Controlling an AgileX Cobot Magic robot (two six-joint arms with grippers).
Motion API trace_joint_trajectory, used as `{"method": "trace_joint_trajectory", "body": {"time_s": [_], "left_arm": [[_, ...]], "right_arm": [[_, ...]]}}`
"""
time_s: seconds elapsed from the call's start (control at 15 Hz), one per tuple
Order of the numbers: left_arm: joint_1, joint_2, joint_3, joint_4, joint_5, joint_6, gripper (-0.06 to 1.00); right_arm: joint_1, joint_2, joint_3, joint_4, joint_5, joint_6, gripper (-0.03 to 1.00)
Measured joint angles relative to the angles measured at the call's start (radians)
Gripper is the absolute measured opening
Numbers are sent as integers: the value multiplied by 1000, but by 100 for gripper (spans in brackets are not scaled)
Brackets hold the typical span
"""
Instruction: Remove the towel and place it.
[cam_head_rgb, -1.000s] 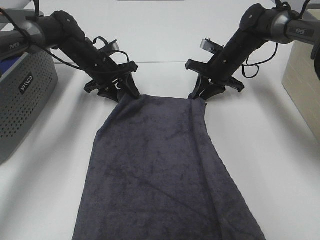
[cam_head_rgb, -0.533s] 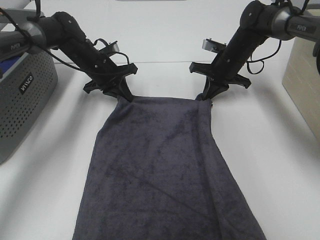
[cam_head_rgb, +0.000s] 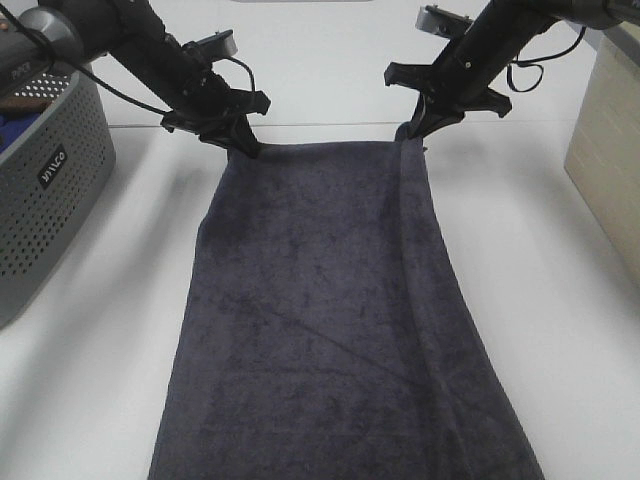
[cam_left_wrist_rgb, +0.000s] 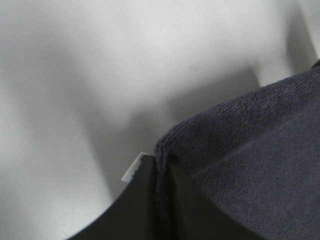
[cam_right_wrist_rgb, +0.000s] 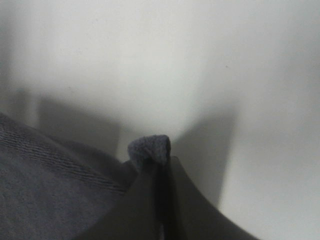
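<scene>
Towel (cam_head_rgb: 330, 320): dark grey, lying lengthwise on white table (cam_head_rgb: 90, 360), far edge raised. Left gripper (cam_head_rgb: 242, 146): jaws pinching its far left corner. Right gripper (cam_head_rgb: 414, 128): jaws pinching its far right corner.

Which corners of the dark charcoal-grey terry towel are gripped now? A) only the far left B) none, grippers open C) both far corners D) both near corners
C: the left gripper and right gripper are each shut on a far corner of the towel.
</scene>
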Motion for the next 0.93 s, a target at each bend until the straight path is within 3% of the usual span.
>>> {"method": "trace_joint_trajectory", "body": {"time_s": [0.27, 0.67, 0.93], "left_arm": [[-1, 0, -58, 84, -10, 0, 2], [-4, -20, -63, 163, -110, 1, 2], [-4, -26, -63, 182, -191, 3, 2]], "right_arm": [[0, -38, 0, -85, -44, -1, 1], [3, -38, 2, -151, -112, 0, 1], [5, -55, 4, -152, -241, 0, 1]]}}
